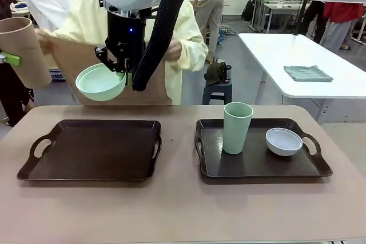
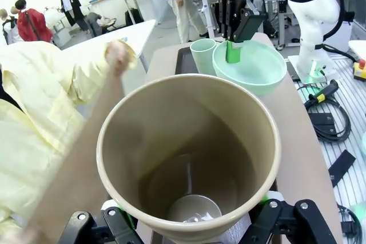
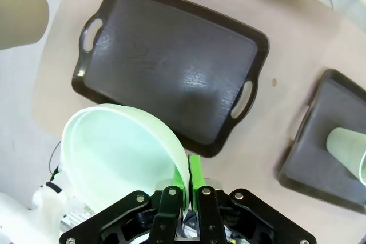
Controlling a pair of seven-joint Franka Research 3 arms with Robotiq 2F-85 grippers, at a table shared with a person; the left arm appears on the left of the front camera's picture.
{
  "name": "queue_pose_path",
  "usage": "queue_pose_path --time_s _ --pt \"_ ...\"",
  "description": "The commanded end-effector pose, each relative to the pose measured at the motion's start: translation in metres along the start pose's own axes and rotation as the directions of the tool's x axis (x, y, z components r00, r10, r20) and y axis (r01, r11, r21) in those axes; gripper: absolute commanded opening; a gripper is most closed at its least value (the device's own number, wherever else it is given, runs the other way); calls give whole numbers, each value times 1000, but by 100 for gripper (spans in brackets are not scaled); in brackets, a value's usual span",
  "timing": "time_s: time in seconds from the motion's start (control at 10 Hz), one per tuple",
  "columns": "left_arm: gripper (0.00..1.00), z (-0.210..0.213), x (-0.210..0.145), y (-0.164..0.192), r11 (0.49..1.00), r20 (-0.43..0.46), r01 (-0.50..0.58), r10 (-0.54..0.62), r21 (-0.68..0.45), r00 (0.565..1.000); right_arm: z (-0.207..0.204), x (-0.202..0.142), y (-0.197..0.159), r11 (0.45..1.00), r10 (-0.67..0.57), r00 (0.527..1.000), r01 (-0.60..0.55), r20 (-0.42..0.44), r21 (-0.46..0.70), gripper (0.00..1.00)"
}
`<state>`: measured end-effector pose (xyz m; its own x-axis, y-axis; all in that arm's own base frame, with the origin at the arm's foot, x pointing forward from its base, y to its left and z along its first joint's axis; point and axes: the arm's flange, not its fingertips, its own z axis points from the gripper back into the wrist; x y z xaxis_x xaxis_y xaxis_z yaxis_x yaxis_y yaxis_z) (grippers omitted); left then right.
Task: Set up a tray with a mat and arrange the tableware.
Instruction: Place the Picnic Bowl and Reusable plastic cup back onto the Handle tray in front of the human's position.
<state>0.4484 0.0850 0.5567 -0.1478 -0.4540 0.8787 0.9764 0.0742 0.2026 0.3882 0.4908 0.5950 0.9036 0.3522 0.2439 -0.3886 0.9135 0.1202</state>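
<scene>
Tableware held clear for the mat [image 1: 70,55].
Left jaws clamped the tan cup [image 1: 24,50], right jaws gripped the mint bowl [image 1: 100,82] by its rim, leaving the left tray [image 1: 91,150] bare.

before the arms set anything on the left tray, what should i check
1. Left tray free of dishes: ok.
2. Mat laid in the left tray: not ok; the person holds it up at the far side, off the tray.
3. Right jaws shut on the mint bowl at its rim: ok.
4. Left jaws gripping the tan cup: ok.
5. Green cup and white bowl upright in the right tray, out of the way: ok.
</scene>
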Motion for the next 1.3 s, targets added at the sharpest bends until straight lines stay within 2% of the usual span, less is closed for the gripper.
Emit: queue_pose_path --time_s 0.0,1.2 --pt "0 -1 0 -1 1000 -1 18 -18 4 1000 0 1 1 1000 0 1000 0 12 -1 2" --pt "0 -1 0 -1 1000 -1 18 -18 4 1000 0 1 1 1000 0 1000 0 12 -1 2"
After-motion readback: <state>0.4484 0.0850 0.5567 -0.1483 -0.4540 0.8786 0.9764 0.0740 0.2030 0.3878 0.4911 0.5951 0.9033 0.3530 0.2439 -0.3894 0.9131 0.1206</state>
